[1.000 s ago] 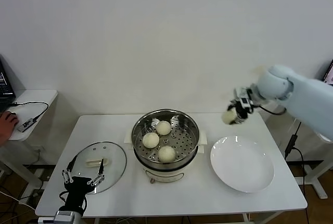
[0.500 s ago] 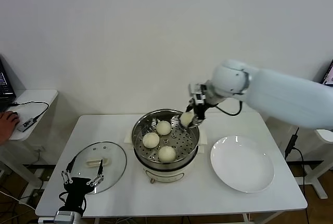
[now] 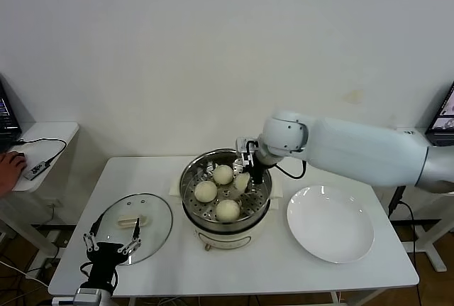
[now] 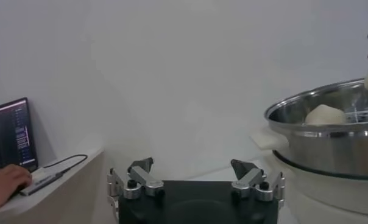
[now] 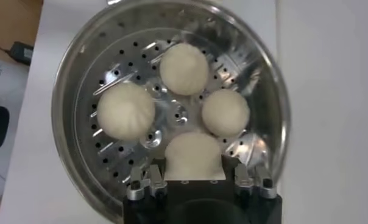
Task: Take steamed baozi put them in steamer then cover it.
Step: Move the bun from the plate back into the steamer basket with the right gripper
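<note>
The steamer [image 3: 190,178] stands mid-table with three steamed baozi [image 3: 223,174] [image 3: 206,191] [image 3: 227,209] on its perforated tray. My right gripper [image 3: 245,177] reaches into the pot from the right and is shut on a fourth baozi [image 3: 241,182], held low just above the tray. In the right wrist view this baozi [image 5: 193,157] fills the right gripper [image 5: 193,178], with the other three [image 5: 184,68] beyond it. The cover [image 3: 135,226] lies flat on the table left of the steamer. My left gripper [image 3: 112,246] waits open at the cover's near edge.
A white plate [image 3: 330,222] lies right of the steamer, with nothing on it. A low side table [image 3: 42,139] at far left carries a laptop, a cable and a person's hand [image 3: 8,164]. From the left wrist, the steamer wall [image 4: 330,143] rises close by.
My right arm has swung left from beyond the plate to over the steamer and lowered the baozi into the pot. The left arm and the cover have not moved.
</note>
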Available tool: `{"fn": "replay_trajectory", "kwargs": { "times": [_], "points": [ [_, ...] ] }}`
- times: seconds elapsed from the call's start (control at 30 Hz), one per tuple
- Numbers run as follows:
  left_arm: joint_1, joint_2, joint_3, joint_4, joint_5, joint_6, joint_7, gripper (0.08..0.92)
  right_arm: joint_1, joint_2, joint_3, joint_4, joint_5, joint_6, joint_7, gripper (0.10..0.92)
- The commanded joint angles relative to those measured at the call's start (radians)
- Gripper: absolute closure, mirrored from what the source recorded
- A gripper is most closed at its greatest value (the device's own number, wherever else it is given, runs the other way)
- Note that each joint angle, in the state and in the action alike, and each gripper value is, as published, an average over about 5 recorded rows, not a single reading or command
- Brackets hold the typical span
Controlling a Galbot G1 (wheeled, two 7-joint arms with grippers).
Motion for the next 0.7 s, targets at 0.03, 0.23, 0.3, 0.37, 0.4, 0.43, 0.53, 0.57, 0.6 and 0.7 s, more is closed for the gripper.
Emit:
{"fn": "replay_trajectory", "kwargs": {
  "times": [0.03, 0.23, 0.3, 0.37, 0.4, 0.43, 0.53, 0.57, 0.6, 0.7],
  "points": [
    [-0.003, 0.000, 0.003, 0.002, 0.001, 0.001, 0.000, 0.177, -0.060, 0.028, -0.012, -0.024, -0.058, -0.016, 0.026, 0.440],
    [-0.004, -0.003, 0.007, 0.005, 0.002, 0.000, 0.000, 0.177, -0.074, 0.027, 0.008, -0.025, -0.068, -0.003, 0.029, 0.439],
    [-0.003, -0.003, 0.009, 0.006, 0.002, 0.000, 0.000, 0.177, -0.071, 0.024, 0.016, -0.018, -0.068, -0.004, 0.026, 0.436],
    [-0.003, -0.004, 0.011, 0.007, 0.004, 0.001, 0.000, 0.177, -0.059, 0.017, 0.021, -0.008, -0.068, -0.005, 0.019, 0.427],
    [-0.004, -0.005, 0.013, 0.008, 0.005, 0.001, 0.000, 0.177, -0.051, 0.011, 0.025, -0.001, -0.069, -0.007, 0.015, 0.412],
    [-0.004, -0.005, 0.014, 0.009, 0.006, 0.001, 0.000, 0.177, -0.041, 0.003, 0.029, 0.007, -0.069, -0.009, 0.012, 0.397],
    [-0.007, -0.007, 0.018, 0.010, 0.007, 0.001, 0.000, 0.177, -0.016, -0.026, 0.056, 0.031, -0.067, -0.011, 0.001, 0.324],
    [-0.008, -0.007, 0.018, 0.011, 0.007, 0.001, 0.000, 0.177, -0.011, -0.036, 0.069, 0.038, -0.067, -0.009, -0.004, 0.298],
    [-0.009, -0.006, 0.018, 0.012, 0.005, 0.001, 0.002, 0.177, -0.008, -0.048, 0.085, 0.044, -0.067, -0.005, -0.007, 0.269],
    [-0.011, -0.003, 0.018, 0.014, 0.000, 0.000, 0.008, 0.177, -0.015, -0.085, 0.146, 0.069, -0.063, 0.018, 0.003, 0.214]
  ]
}}
